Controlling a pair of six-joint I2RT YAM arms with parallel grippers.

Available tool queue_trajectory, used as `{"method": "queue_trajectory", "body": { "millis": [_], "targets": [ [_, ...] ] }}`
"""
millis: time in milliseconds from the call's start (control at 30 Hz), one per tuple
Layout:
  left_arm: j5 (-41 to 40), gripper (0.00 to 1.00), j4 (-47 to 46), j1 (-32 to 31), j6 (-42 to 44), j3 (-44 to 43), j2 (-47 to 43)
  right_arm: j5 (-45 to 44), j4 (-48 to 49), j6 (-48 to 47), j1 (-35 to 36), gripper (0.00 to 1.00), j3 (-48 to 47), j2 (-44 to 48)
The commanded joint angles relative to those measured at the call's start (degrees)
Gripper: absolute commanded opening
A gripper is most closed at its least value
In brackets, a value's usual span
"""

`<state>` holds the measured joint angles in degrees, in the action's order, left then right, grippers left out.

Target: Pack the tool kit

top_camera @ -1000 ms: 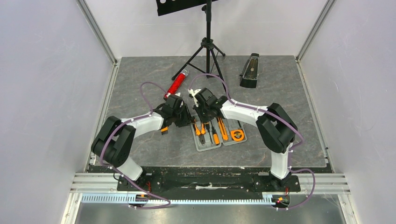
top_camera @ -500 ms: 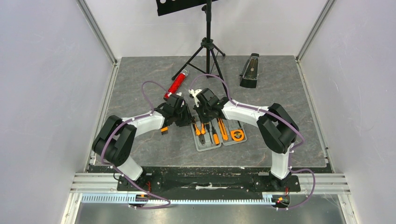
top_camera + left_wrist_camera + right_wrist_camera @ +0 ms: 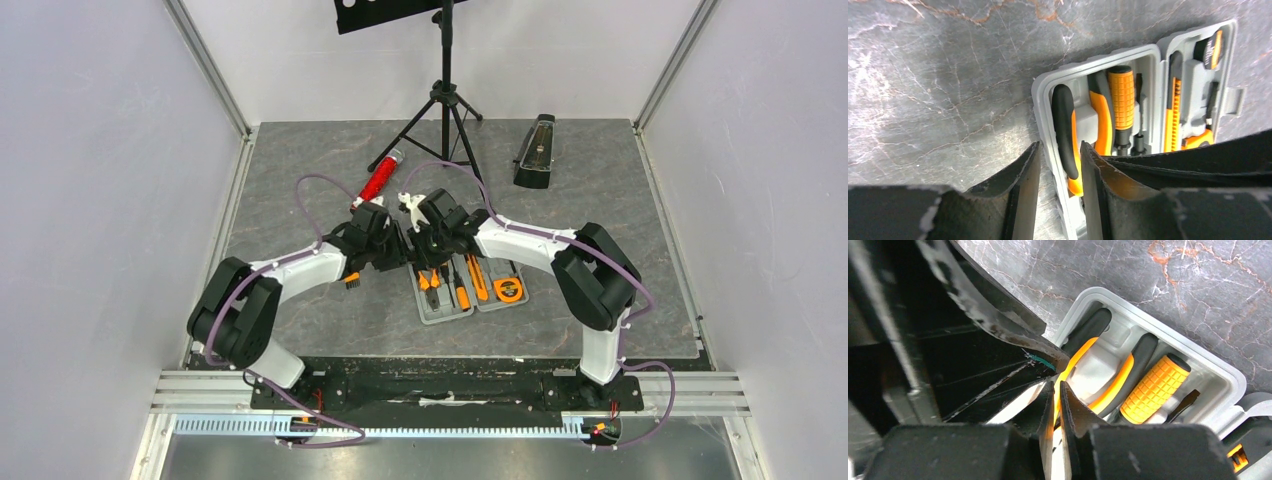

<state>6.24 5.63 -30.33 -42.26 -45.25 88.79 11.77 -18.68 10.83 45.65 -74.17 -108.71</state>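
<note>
We see a big grey table [image 3: 600, 200]. The open grey case [image 3: 445, 316] lies flat near its middle, just toward 6 o'clock from the two grippers. In its 9 o'clock half sit the pliers [image 3: 1066, 135] and a screwdriver [image 3: 1122, 100]. The knife [image 3: 1173, 115] and the round tape measure [image 3: 509, 290] sit in the 3 o'clock half. The left gripper [image 3: 1060, 147] stands partly wide over the case's rim. The right gripper [image 3: 1058, 387] is almost closed at a pliers handle. We cannot tell if it pinches it.
</note>
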Motion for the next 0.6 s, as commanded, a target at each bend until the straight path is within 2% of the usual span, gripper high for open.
{"method": "queue_trajectory", "body": {
  "millis": [0,367,467,567],
  "targets": [
    [-0.30,0.42,-4.33,1.89,-3.32,0.49,-3.94,1.20,2.52,2.04,0.24,0.10,-1.80,0.95],
    [1.78,0.41,-4.68,6.66,-3.72,1.78,-4.90,-0.27,0.78,2.23,0.25,0.07,-1.92,-4.22],
    [1.02,0.41,-0.97,8.64,-1.38,1.78,-7.27,-2.11,-1.30,1.40,0.32,0.04,-1.04,-5.71],
    [-3.65,0.41,5.09,9.70,2.63,1.38,-10.74,-4.41,-2.70,0.34,0.38,0.00,0.90,-6.34]
  ]
}}
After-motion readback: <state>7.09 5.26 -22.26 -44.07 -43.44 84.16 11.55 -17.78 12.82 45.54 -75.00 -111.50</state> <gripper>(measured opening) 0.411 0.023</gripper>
